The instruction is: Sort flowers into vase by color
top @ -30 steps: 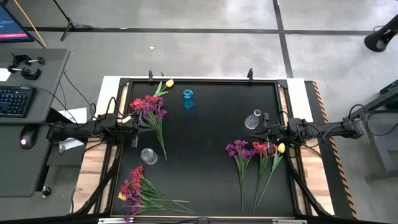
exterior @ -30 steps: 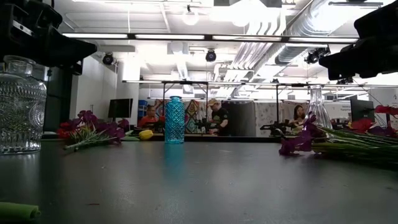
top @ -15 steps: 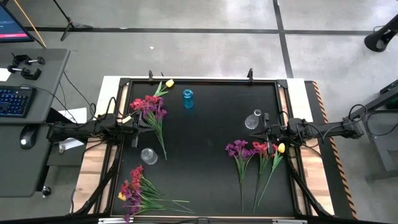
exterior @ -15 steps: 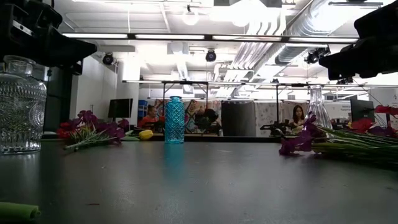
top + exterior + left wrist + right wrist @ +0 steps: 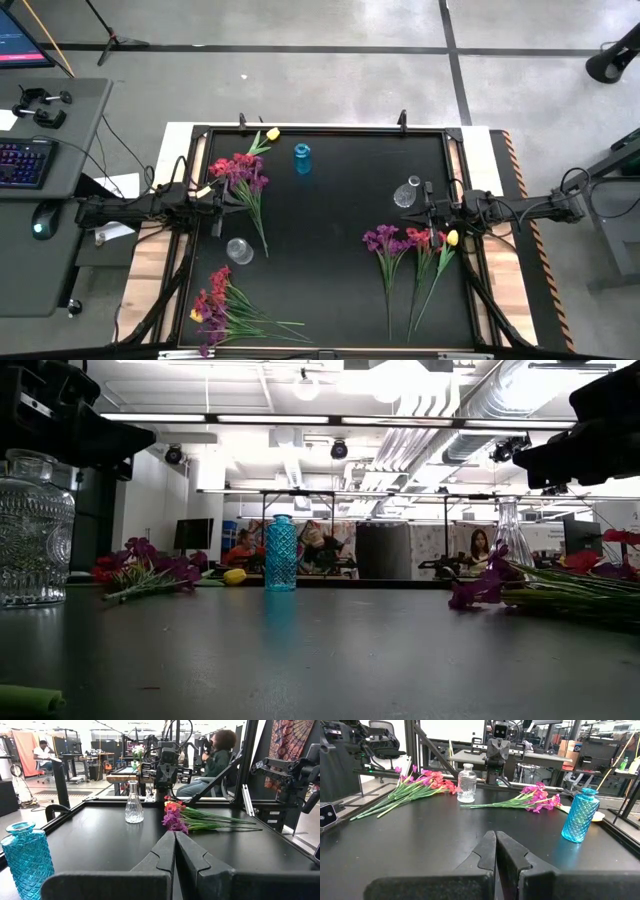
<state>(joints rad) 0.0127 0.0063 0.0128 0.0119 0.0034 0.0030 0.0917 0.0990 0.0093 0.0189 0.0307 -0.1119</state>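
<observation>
blue vase (image 5: 302, 158): faceted glass | table (image 5: 330, 270): matte black | flowers (image 5: 243, 180): thin-stemmed

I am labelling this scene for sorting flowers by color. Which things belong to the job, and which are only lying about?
For the job:
- artificial red, purple and yellow flowers
- blue textured glass vase
- two clear glass vases

Lying about:
- backlit keyboard
- computer mouse

overhead looks down, low looks level, wrists face inward; all share the blue vase (image 5: 302, 158).
</observation>
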